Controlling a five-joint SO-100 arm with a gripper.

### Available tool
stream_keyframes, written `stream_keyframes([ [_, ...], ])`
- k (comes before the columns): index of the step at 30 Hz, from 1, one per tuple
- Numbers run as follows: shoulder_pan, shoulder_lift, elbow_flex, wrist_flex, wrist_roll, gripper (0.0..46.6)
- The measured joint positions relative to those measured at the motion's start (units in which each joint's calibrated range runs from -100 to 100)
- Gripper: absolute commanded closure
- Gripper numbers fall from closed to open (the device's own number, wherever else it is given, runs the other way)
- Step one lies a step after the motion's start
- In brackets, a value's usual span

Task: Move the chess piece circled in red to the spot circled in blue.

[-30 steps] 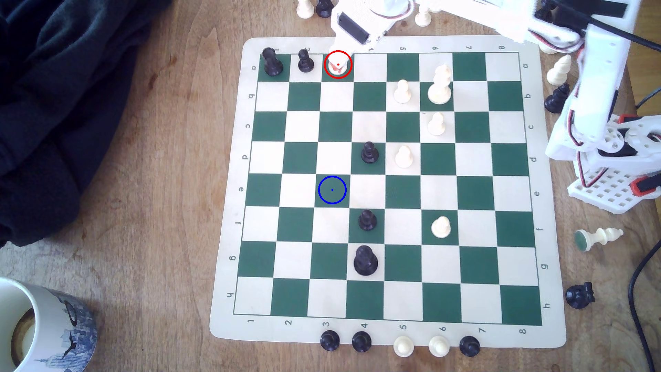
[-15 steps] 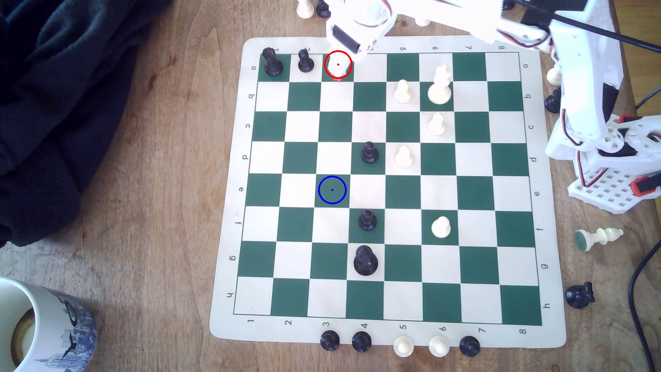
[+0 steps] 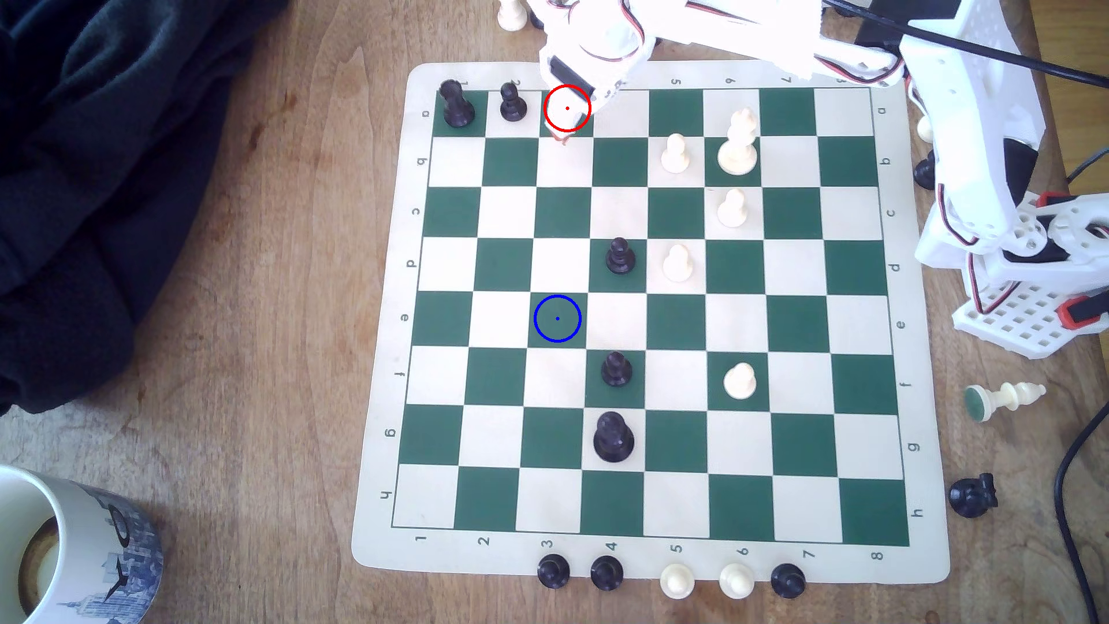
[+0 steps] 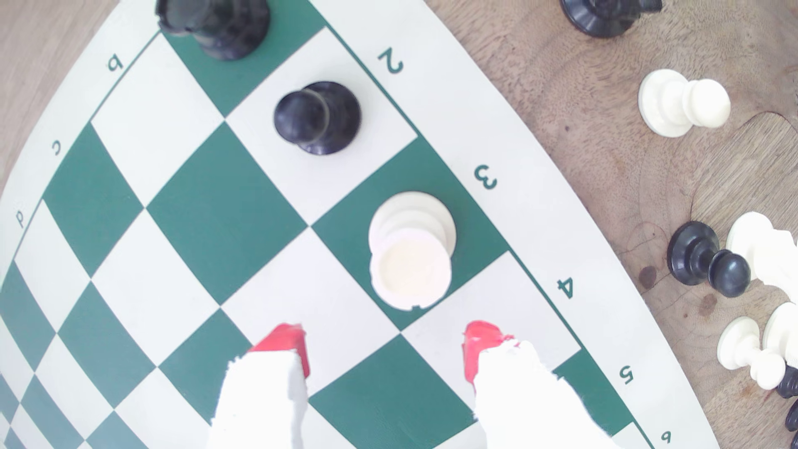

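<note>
Rook, the chess piece (image 4: 410, 250), stands upright on its green square by the board's numbered edge, just beside a black pawn (image 4: 317, 117) on the next square. Gripper (image 4: 388, 349) hangs above with red-tipped fingers (image 4: 285, 341) spread, the rook ahead of them and not between. Judged step: reaching to grasp. Next: advance around the head, pinch, lift, carry to the spot (image 3: 557, 318). A mug (image 3: 72, 540) on the counter (image 3: 240, 300) holds dark dregs
</note>
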Motion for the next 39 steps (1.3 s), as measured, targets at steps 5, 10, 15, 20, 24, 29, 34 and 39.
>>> stream_keyframes([
  [5, -0.07, 0.00, 0.00, -1.51, 0.00, 27.0],
  [10, -0.07, 1.34, 0.00, -2.95, 0.00, 27.2],
  [15, -0.07, 2.01, 0.00, -3.43, 0.00, 27.2],
  [20, -0.07, 2.01, 0.00, -4.78, -0.05, 27.7],
  [24, -0.07, 2.01, 0.00, -5.90, 0.05, 27.6],
  [29, -0.07, 2.01, 0.00, -5.90, 0.34, 27.9],
  [34, -0.07, 2.01, 0.00, -6.22, 0.34, 27.3],
  [39, -0.07, 2.01, 0.00, -7.25, 0.34, 27.2],
])
